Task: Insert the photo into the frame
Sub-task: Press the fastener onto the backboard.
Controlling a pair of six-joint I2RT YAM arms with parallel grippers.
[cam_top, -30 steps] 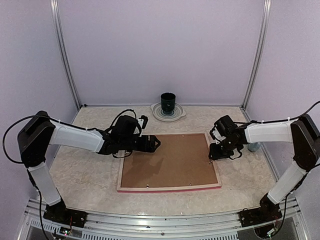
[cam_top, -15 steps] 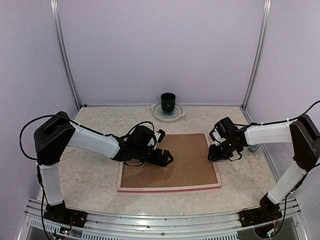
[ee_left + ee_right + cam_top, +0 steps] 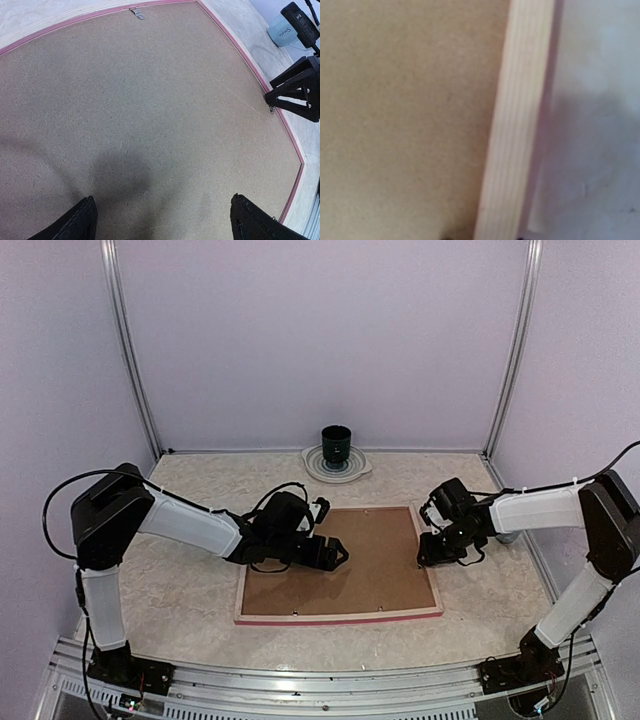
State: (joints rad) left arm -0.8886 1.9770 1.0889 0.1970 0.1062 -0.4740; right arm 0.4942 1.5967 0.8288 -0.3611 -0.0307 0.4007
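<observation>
Picture frame [image 3: 340,616] lies back-up on the worktop [image 3: 180,590], its pale wood rim [image 3: 515,125] edged in pink. A brown backing board [image 3: 370,560] fills its opening. No print can be seen from any view.

The left gripper [image 3: 338,556] hangs over the board's left half with its jaws spread wide. In the left wrist view the two dark fingertips [image 3: 80,220] stand far apart at the bottom edge. Bare board [image 3: 150,110] runs between them and on ahead of them, and they hold nothing. A soft shadow lies on the board just ahead of these jaws. Far beyond them, at the frame's rim [image 3: 60,27], sits a small metal tab [image 3: 136,12].

The right gripper [image 3: 425,558] is down at the frame's right rim. From the left wrist view its black fingers [image 3: 295,97] taper to a point at the pink edge, with a small metal clip [image 3: 271,108] just beside the tip. The right wrist camera is so close that only slivers of its fingers show at the bottom. Above them are blurred board [image 3: 405,115], wood rim and worktop [image 3: 595,150]. I cannot tell whether these jaws pinch the rim or stand apart.

Behind the right jaws lies a pale blue object [image 3: 280,35]. Well beyond both jaws, a dark cup [image 3: 336,440] stands on a pale plate [image 3: 312,468].
</observation>
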